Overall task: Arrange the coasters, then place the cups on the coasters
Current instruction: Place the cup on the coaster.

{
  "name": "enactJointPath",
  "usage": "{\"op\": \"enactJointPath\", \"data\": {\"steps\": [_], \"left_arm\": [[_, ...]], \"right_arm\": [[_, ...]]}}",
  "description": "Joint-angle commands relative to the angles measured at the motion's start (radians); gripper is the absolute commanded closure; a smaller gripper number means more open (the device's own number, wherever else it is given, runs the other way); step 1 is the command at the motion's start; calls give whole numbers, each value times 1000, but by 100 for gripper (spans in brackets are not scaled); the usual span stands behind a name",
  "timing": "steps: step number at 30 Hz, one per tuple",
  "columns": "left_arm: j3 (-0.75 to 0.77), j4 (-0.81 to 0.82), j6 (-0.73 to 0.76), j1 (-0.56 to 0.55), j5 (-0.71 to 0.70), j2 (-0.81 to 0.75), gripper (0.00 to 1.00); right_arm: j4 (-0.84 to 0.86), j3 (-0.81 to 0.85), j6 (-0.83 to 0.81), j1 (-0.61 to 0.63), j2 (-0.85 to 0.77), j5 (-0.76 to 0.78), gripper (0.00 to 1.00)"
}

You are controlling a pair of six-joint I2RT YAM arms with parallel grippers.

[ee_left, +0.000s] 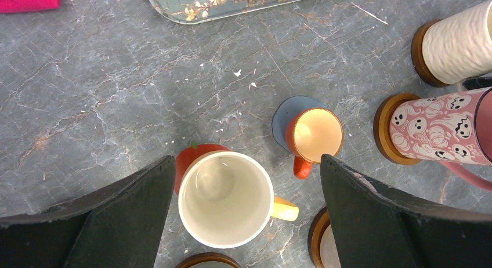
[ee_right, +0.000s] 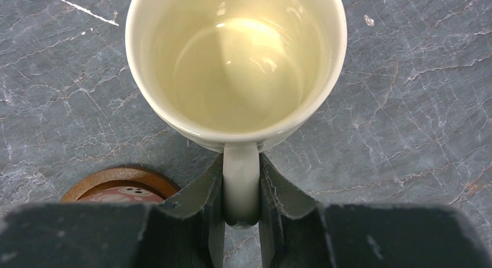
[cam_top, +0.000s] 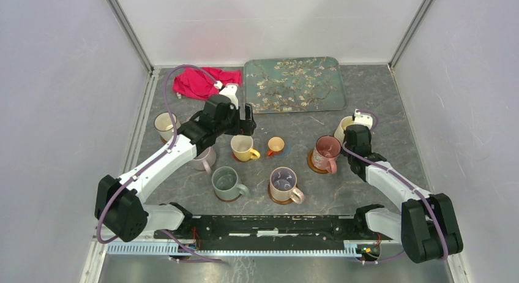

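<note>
- at the right side of the overhead frame, what is the right end effector [cam_top: 353, 131] doing?
- its fingers [ee_right: 200, 204] are clamped on the handle of the cream mug [ee_right: 235, 65]. in the wrist view the handle runs upright between them, and the bowl sits straight ahead, toward the top of the frame.
- and the mug itself?
- in the upper right corner of the left wrist view it looks seated upright on the dark brown coaster [ee_left: 419, 53]. i cannot tell whether its full weight is down.
- so what does the next move hang on?
- my guess: letting go and backing straight off along the line of the handle, away from the mug. the pink ghost-print mug [ee_right: 119, 194] on its amber coaster [ee_right: 87, 184] is just beside, at the lower left of the wrist frame, so a sideways exit could clip it.
- the left end effector [ee_left: 246, 163]?
- fingers [ee_left: 127, 210] wide apart, holding nothing, hanging over the yellow mug [ee_left: 225, 205] on the red coaster [ee_left: 188, 158], mid-worktop [ee_left: 116, 94]. the right arm is plainly the nearer one to the cream mug.
</note>
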Motion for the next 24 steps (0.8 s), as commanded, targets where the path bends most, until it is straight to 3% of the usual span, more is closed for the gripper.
{"op": "enactJointPath", "data": {"steps": [1,3,6,16,24], "left_arm": [[-4,39,39,4,10,-31,0],[-4,39,39,5,12,-30,0],[-2,39,39,4,14,-29,0],[11,27,32,4,22,-36,0],[31,15,25,4,22,-46,0]], "right_arm": [[149,10,-15,-5,-8,42,100],[140,13,-17,-6,-8,44,99],[118,22,-18,-6,-6,47,91],[15,80,-21,-5,-26,62,38],[-133,158,-42,-6,-51,137,19]]}}
